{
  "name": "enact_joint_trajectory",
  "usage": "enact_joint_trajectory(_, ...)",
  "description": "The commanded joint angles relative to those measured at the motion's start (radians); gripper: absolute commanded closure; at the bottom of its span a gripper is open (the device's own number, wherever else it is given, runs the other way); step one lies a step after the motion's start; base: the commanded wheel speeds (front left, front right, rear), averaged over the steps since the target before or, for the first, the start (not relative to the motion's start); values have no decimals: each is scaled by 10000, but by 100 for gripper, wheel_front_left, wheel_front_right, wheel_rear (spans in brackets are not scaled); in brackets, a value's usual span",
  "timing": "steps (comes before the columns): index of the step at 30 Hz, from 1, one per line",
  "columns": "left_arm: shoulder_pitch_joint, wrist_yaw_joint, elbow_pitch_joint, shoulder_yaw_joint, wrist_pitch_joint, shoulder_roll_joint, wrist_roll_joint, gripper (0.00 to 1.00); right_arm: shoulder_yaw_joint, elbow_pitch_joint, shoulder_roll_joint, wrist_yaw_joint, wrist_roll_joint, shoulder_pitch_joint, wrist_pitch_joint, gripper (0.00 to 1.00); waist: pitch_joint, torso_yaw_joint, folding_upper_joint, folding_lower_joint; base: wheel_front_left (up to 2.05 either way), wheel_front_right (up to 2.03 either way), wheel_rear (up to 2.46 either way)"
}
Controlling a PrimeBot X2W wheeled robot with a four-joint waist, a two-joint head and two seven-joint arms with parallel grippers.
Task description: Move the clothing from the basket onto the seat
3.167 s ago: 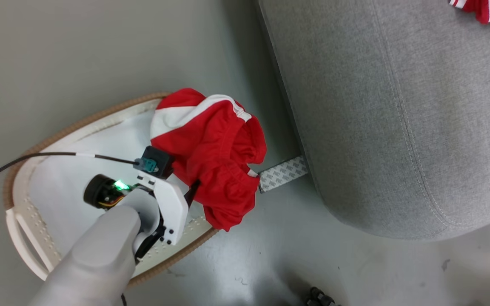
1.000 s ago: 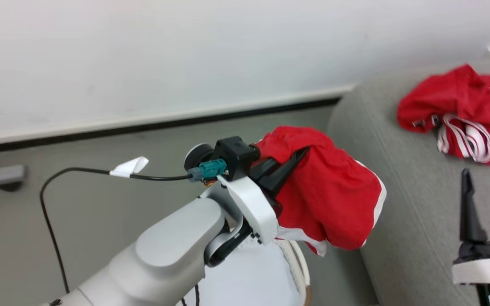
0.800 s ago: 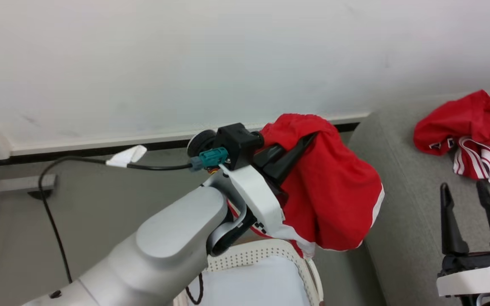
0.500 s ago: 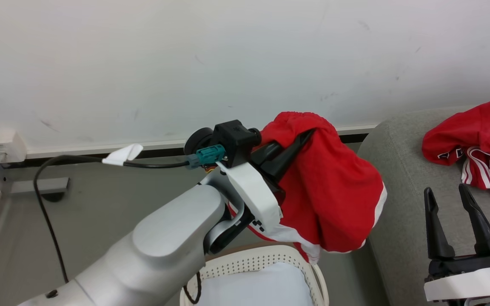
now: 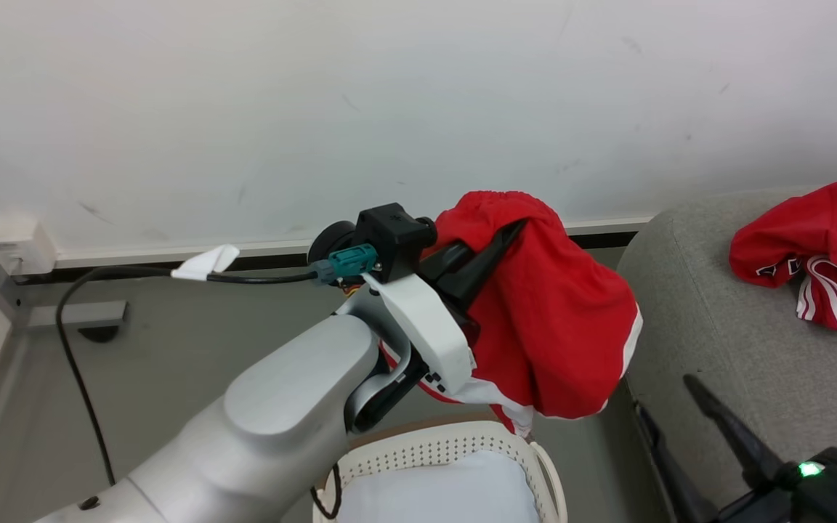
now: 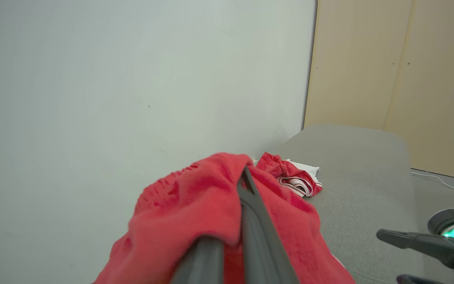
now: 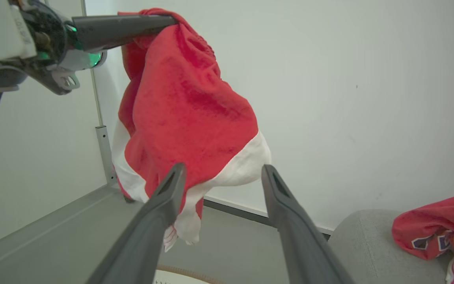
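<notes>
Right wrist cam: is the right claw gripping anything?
No, the right claw stands open and empty; the red garment hangs from the left claw beyond it.

Left claw [image 5: 517, 226] high, fingers pinched together; right claw [image 5: 662, 396] low, fingers spread wide.

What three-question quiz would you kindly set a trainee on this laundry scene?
1. True or false: the left gripper is shut on a red garment held up in the air.
2. Where does the red jersey lie? A on the floor; B on the seat; C on a shelf.
3. Fill in: the right gripper stands ___, holding nothing.
Key: 1 true; 2 B; 3 open.
</notes>
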Motion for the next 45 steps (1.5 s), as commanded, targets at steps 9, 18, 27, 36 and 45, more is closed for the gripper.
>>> enact_joint_trajectory(9,3,-190,331,-54,-56,-338,-153,100,1263,1569,-167,-26,161,-679,11,0,-90,451,-1,0,0,0,0)
enact_joint_trajectory(18,273,-496,213,-350,-83,-921,-327,100,2149,3805,691,-26,-57,-2238,10,0,-146,1429,-1,0,0,0,0)
enact_joint_trajectory(27,527,-641,529,-782,-87,-1232,-486,100,2132,3997,1150,-26,148,-2680,10,0,-266,2220,-1,0,0,0,0)
enact_joint_trajectory(36,657,-686,920,-769,-102,-1137,-587,100,1944,3710,1095,-26,525,-2370,10,100,-334,2268,-1,0,0,0,0)
enact_joint_trajectory(45,1108,-558,840,-634,-108,-1003,-506,76,1272,3077,1039,-26,691,-2227,8,100,-293,1459,-1,0,0,0,0)
